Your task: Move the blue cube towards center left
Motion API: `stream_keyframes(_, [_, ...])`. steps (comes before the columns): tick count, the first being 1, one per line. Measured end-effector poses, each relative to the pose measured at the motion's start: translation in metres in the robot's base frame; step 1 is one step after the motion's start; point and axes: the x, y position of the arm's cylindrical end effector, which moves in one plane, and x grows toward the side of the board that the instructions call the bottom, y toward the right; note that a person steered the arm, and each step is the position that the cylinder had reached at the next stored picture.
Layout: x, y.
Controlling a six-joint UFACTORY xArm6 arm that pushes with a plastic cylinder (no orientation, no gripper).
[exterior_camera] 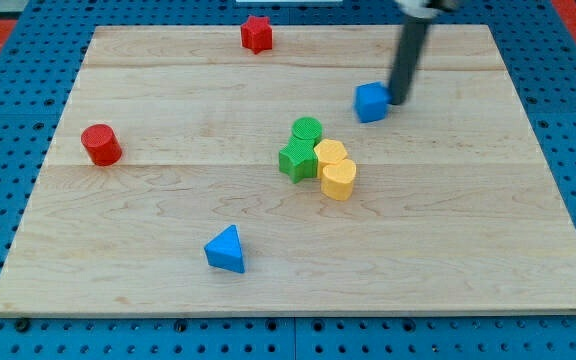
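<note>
The blue cube [371, 102] sits on the wooden board [118, 250] right of centre, toward the view's top. My tip [399, 100] is just to the cube's right, touching or nearly touching its right side; the dark rod rises from it to the view's top edge. The centre left of the board holds a red cylinder [100, 144].
A cluster sits below-left of the cube: a green cylinder [307, 130], a green star-shaped block [296, 160], a yellow block [329, 153] and a yellow heart-like block [338, 180]. A red star-shaped block [256, 33] is at the top. A blue triangle [226, 249] is at the lower left.
</note>
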Motion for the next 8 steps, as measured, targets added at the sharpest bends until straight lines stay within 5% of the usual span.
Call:
stream_keyframes(1, [0.000, -0.094])
stream_keyframes(3, [0.005, -0.013])
stream_keyframes(5, [0.026, -0.144])
stream_keyframes(6, [0.012, -0.156])
stream_keyframes(7, [0.010, -0.092])
stream_keyframes(8, [0.052, -0.108])
